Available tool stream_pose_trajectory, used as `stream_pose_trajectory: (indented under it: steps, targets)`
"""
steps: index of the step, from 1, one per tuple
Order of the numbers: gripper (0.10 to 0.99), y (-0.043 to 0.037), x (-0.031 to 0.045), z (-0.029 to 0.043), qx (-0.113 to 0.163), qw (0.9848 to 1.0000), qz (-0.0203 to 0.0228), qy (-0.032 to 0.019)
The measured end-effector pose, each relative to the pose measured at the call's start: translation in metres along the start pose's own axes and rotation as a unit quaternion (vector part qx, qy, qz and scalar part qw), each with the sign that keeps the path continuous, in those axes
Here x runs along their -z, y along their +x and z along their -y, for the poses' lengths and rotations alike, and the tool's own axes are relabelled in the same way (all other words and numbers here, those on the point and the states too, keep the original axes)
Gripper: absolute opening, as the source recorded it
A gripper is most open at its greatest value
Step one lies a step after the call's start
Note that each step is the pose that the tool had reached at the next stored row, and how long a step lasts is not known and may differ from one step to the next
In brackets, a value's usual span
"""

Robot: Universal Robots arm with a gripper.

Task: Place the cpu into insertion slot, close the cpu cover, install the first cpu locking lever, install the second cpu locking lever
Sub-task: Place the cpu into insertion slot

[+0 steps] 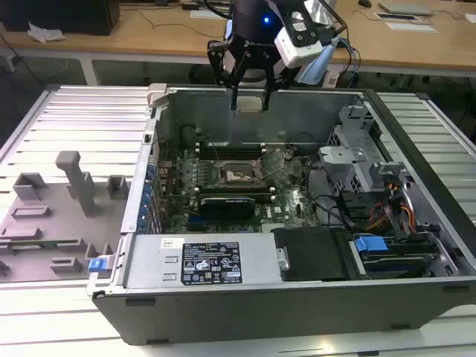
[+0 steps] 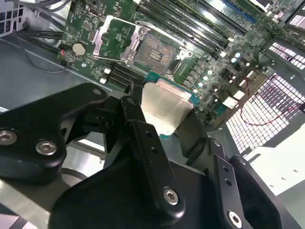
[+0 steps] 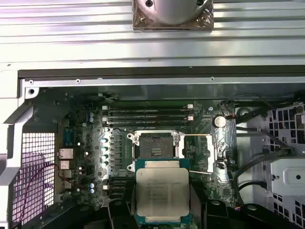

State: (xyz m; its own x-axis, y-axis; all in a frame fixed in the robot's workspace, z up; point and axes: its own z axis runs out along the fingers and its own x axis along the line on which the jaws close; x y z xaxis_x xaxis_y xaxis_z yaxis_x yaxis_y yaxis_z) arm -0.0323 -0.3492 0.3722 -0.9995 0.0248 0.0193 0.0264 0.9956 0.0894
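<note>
My gripper (image 1: 251, 105) hangs above the motherboard in the open computer case (image 1: 416, 141), shut on the cpu (image 1: 251, 102). In both wrist views the cpu (image 3: 162, 193) (image 2: 167, 107) shows its silver-grey top, pinched between the black fingers (image 3: 125, 210) (image 2: 136, 119). The insertion slot (image 3: 155, 145) (image 2: 155, 50) (image 1: 239, 175) lies bare on the green motherboard, below and ahead of the chip. The cpu cover (image 3: 199, 152) (image 2: 116, 36) is swung open beside the slot. I can make out the locking levers.
Long memory slots (image 3: 147, 114) run beside the socket. A power supply box (image 1: 212, 260) and a drive bay with a blue latch (image 1: 372, 244) sit at the case's near side, with cables (image 1: 387, 212) at the exterior view's right. A grey fixture tray (image 1: 59, 216) lies on the left.
</note>
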Motion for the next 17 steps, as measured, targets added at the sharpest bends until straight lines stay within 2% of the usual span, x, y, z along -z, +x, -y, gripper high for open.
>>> stream_pose_trajectory:
  steps: [6, 17]
  targets:
    - [0.541, 0.0000, -0.0003, 0.0000, 0.000, 1.0000, 0.0000, 0.0001]
    - [0.541, 0.0004, -0.0213, 0.0019, 0.000, 1.0000, 0.0004, 0.0006]
